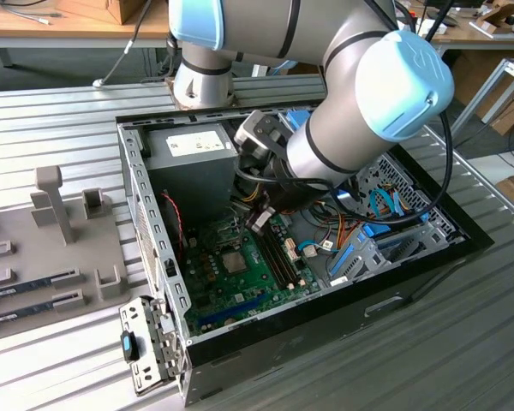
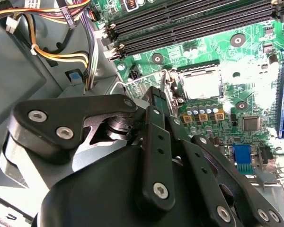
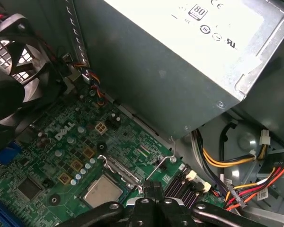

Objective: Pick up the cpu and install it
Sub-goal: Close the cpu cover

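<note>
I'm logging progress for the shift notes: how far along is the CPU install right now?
Done: the cpu already sits in its socket on the green motherboard, silver top showing in both wrist views.
In hand: nothing visibly held; the gripper hovers close beside the socket, near the thin wire lever, which stands raised.
Left: whether the chip is fully seated can't be told, and the socket doesn't look latched.

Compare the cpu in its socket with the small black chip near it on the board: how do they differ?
The cpu has a bright silver top; the black chip is dark all over. The cpu is clearly the larger square of the two. The cpu sits inside a framed socket, while the black chip lies straight on the green board. Both are flat, square and level with the board.
</note>
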{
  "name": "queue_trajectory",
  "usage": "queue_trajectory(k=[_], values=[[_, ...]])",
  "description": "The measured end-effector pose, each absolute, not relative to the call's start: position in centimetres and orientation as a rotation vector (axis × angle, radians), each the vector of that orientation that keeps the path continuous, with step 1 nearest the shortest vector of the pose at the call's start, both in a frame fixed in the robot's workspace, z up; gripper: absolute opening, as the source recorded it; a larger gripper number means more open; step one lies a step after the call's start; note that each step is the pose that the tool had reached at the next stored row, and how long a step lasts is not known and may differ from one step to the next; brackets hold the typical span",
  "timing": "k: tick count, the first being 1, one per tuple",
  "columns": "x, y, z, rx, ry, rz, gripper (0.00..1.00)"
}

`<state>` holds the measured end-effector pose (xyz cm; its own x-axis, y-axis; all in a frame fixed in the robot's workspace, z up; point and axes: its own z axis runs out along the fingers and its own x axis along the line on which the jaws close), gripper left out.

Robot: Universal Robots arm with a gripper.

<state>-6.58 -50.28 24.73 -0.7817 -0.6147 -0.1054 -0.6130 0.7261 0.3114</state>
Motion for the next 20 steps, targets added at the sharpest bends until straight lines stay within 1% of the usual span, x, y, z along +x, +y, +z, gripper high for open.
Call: queue_trajectory(k=[6,15,20], values=[[-6.6,-50.9,24.7,1.036,-2.914,-0.523,0.11],[-6.6,-51.0,24.7,1.036,-2.914,-0.523,0.11],[-4.7,-50.9,24.5,1.033,-2.908,-0.53,0.11]])
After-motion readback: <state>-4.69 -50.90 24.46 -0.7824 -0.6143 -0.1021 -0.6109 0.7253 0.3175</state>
